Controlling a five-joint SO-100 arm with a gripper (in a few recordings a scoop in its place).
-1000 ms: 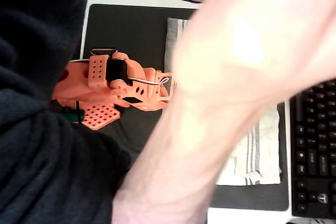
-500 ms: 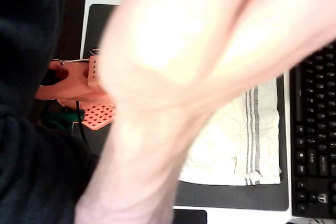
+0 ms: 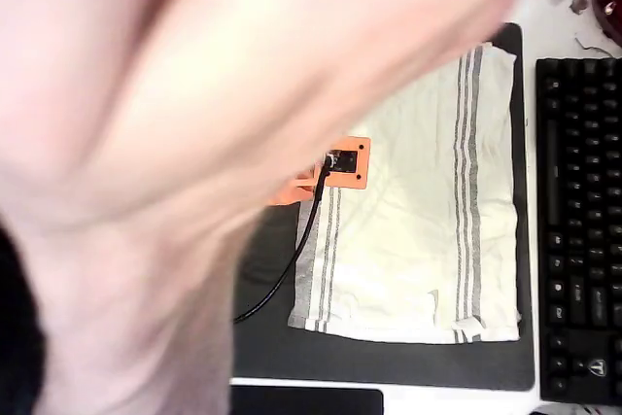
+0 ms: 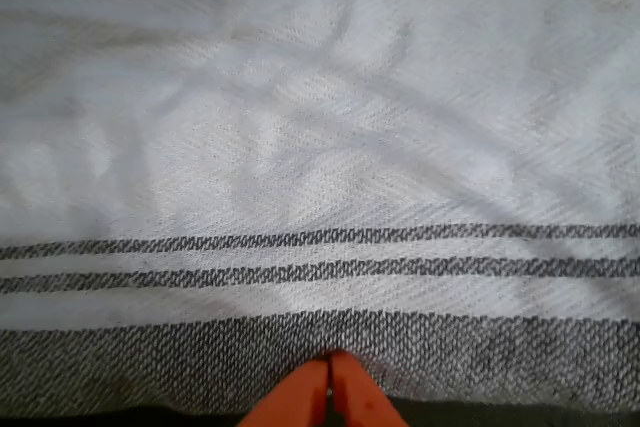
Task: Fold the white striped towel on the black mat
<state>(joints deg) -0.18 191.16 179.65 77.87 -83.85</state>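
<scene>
The wrinkled cream-white towel with thin grey stripes (image 3: 418, 230) lay flat on the dark rectangular desk mat (image 3: 272, 357), stripes running near-to-far, bare mat left and near. The orange two-finger gripper (image 4: 330, 392) met the towel's grey-striped edge, fingertips pressed together. A person's blurred arm (image 3: 175, 143) covered the overhead view's left.

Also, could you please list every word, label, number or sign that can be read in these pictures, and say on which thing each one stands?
No text can be read.
Black keyboard: key legends too small and blurred.
Small pale emblem on its lower key row: too blurred to identify.
Cream-white striped towel: grey stripes, no lettering.
Dark grey-black rectangular mat: no marking.
</scene>
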